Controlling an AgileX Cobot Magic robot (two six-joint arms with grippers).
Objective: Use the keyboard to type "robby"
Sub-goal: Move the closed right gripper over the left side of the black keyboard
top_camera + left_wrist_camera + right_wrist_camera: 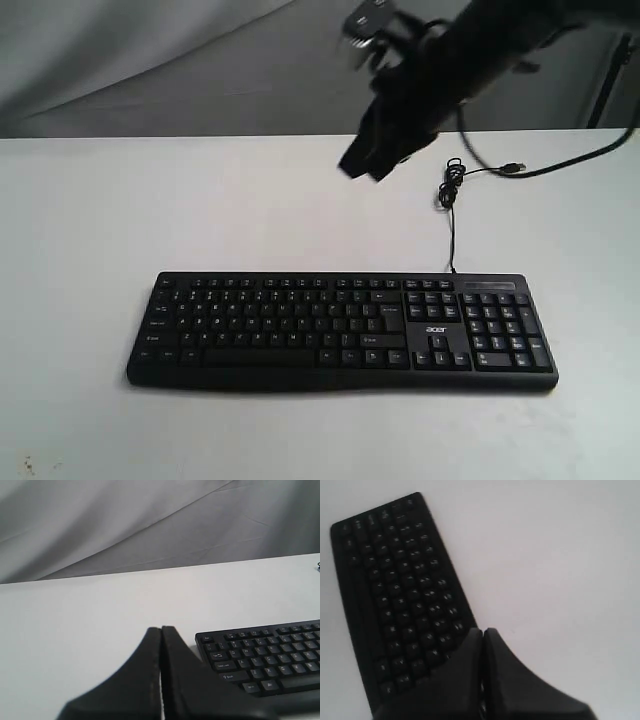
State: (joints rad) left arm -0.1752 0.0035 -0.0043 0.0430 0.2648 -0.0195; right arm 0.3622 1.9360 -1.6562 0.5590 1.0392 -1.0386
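Observation:
The wide black keyboard [340,328] with white-lettered keys lies flat on the white table, number pad at its right end. Its thin cable [452,200] runs back to a coil and a loose plug. My right gripper [357,166] hangs shut in the air above and behind the keyboard's middle, touching nothing. In the right wrist view the shut gripper [483,630] overlaps the keyboard [395,595] by its back edge. In the left wrist view the left gripper [161,628] is shut and empty, off the left end of the keyboard [265,657]. The left gripper does not show in the exterior view.
The white table [120,220] stretches around the keyboard, with a grey cloth backdrop [150,60] behind it. A dark stand [610,80] rises at the far right behind the table.

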